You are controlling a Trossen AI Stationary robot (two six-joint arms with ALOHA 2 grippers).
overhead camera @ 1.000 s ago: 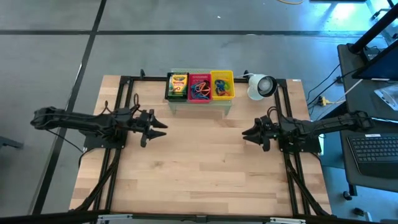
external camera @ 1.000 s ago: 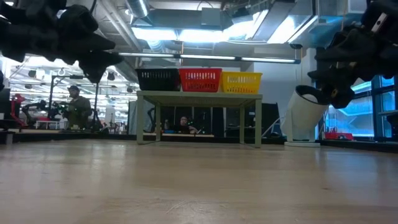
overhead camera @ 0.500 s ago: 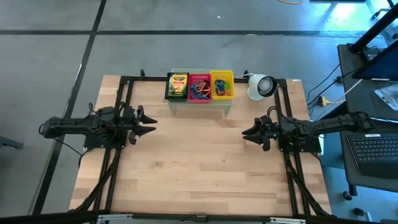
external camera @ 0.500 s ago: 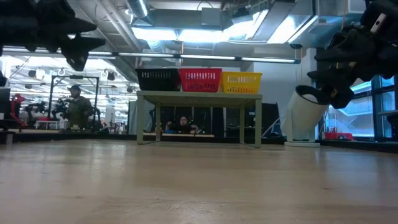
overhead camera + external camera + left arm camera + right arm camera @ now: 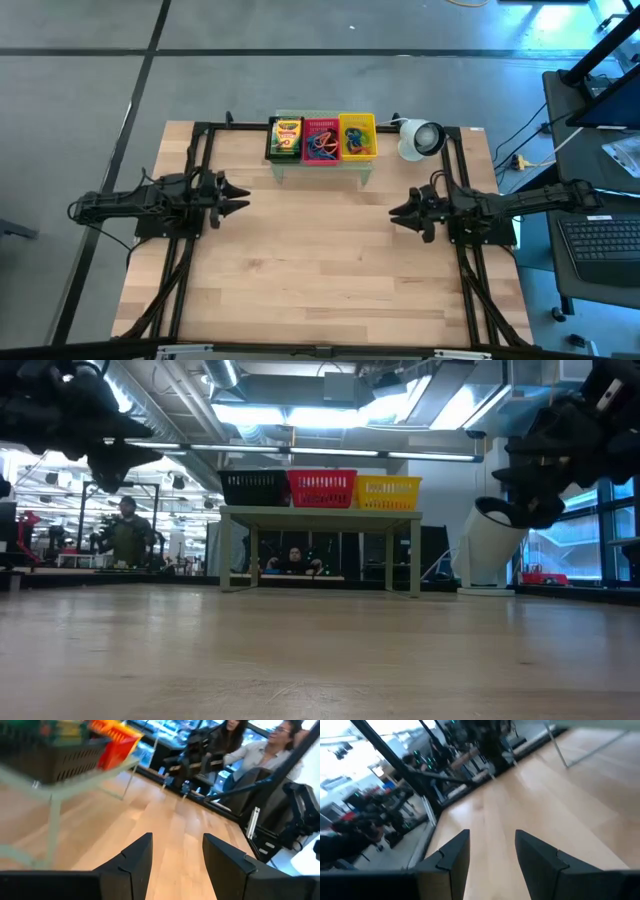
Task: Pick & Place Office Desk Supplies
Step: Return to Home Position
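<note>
Both arms hung clear above the bare middle of the counter (image 5: 320,270). The left gripper (image 5: 240,197) was out on the left and the right gripper (image 5: 395,213) on the right, their tips facing each other and well apart. Each wrist view showed its fingers (image 5: 135,862) (image 5: 454,854) parted by a moderate gap with nothing between them.

The supplies were all up on the shelf (image 5: 320,165) at the far centre. Crayon boxes (image 5: 285,138) lay in the black bin (image 5: 254,488), rubber bands (image 5: 321,145) in the red bin (image 5: 322,489), and what looked like clips (image 5: 357,138) in the yellow bin (image 5: 388,492). The three bins stood side by side in a row that filled the shelf top almost edge to edge.

Little seemed left to spoil, but the risks lay at the far side. The shelf stood on thin legs. If the left arm swung far while folding, it could knock the near left leg or the black bin, and the whole row might slide or tip and spill the sorted supplies. The right arm had the lamp (image 5: 420,138) just far of it, so a wide elbow swing there could topple it against the yellow bin. Parted fingers also present more to snag on the mesh. People (image 5: 260,750) showed beyond the counter, and anyone leaning in would be within reach of the arms.
</note>
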